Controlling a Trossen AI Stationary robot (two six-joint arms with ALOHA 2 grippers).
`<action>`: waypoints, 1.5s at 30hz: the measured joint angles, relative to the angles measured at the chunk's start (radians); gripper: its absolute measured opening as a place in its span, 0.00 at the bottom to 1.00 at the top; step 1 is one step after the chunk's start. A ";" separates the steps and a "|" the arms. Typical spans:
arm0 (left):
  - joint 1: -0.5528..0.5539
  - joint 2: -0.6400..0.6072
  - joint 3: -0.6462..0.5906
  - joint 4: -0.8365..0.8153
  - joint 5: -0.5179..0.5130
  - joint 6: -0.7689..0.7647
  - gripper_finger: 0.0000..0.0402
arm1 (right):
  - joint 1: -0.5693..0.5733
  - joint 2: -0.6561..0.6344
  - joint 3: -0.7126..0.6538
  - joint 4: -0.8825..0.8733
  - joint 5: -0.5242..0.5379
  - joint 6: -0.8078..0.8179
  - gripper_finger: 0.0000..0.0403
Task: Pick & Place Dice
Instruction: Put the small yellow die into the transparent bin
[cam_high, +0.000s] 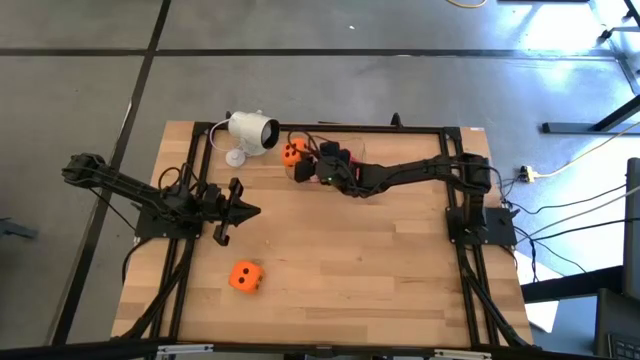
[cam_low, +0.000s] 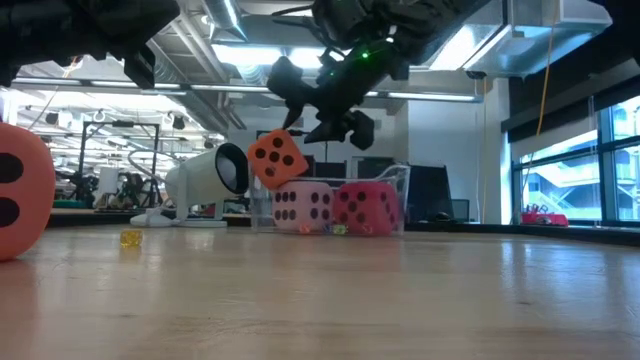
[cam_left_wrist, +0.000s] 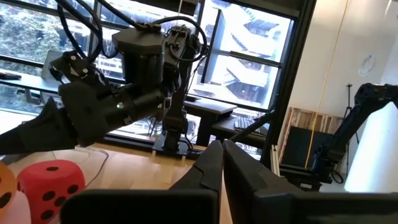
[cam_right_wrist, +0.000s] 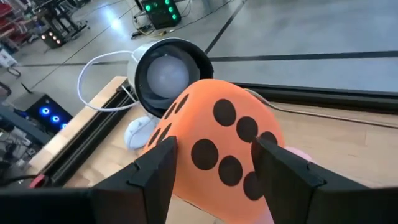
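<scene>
My right gripper (cam_right_wrist: 214, 146) reaches to the table's far side and is part open, clear of an orange die (cam_right_wrist: 217, 149), seen tilted in the low view (cam_low: 277, 158). Below that die, a pale pink die (cam_low: 303, 205) and a red die (cam_low: 367, 207) sit in a clear box (cam_low: 402, 180). A second orange die (cam_high: 245, 277) rests on the table near the front left. My left gripper (cam_high: 245, 210) hovers shut at the left, holding nothing. My right gripper holds nothing, its two fingers parted in front of the orange die. The fingers slant slightly downward from the table's right side. The die rests clear of the table and tilted, a corner down, on the pink die.
A white camera on a round foot (cam_high: 250, 130) stands at the far left, right beside the tilted die, its cable looping along the table's edge. A tiny yellow speck (cam_low: 130, 238) lies on the wood. The black frame rail (cam_high: 370, 128) runs along the far edge.
</scene>
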 joint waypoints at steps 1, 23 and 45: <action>0.000 0.000 0.000 0.000 0.000 0.000 0.02 | 0.000 0.000 0.000 -0.004 0.001 -0.007 0.52; 0.000 0.000 0.000 0.000 0.000 0.000 0.02 | 0.150 -0.187 -0.003 -0.313 0.001 -0.376 0.51; 0.000 0.000 0.000 0.000 0.000 0.000 0.03 | 0.394 -0.161 -0.003 -0.180 -0.198 -0.535 0.51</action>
